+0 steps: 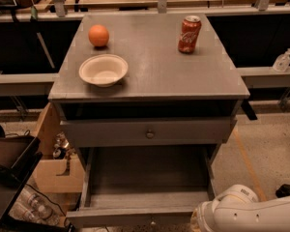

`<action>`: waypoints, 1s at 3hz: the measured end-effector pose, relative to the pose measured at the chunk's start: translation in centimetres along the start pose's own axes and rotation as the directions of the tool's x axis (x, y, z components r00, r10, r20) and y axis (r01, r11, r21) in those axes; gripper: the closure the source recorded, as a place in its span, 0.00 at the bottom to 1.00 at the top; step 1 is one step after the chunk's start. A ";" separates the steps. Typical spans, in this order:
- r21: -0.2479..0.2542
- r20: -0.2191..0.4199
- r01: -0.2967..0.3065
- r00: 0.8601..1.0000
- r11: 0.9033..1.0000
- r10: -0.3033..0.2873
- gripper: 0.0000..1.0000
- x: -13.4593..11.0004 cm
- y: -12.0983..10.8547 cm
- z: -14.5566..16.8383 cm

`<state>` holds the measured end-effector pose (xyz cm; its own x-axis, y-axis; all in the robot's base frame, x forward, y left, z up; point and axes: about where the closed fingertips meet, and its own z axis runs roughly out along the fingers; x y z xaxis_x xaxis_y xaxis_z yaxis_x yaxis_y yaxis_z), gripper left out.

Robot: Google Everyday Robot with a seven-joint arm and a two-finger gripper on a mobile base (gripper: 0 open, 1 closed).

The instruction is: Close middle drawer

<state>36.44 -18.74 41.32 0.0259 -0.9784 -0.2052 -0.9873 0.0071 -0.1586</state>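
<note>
The middle drawer is sitting pulled far out, grey and shallow, its low front partly cut off below. The white arm is crowding its right front corner; the pincer is hiding partly off-frame, grip impossible to tell. A red Coca-Cola can is standing on the desk.

Item: robot arm — lower right corner of the view. Shell of glossy white moulded plastic, smooth and rounded. One bulbous joint housing with a domed cap on top; one thick tubular segment reaching the right edge. A thin dark seam divides housing from segment. Warm tan shading on the housing's left face. End effector — partly outside the view.
</note>
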 end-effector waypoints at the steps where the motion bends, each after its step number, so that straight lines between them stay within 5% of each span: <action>1: 0.018 0.009 0.019 1.000 1.000 -0.019 1.00 -0.2 -2.0 1.5; 2: 0.019 0.010 0.020 1.000 1.000 -0.021 1.00 -0.2 -1.8 1.6; 3: 0.052 0.009 0.033 0.999 0.998 -0.034 1.00 -0.7 -5.8 3.3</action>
<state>42.69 -17.40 39.22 0.0609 -0.9761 -0.2084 -0.9764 -0.0149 -0.2156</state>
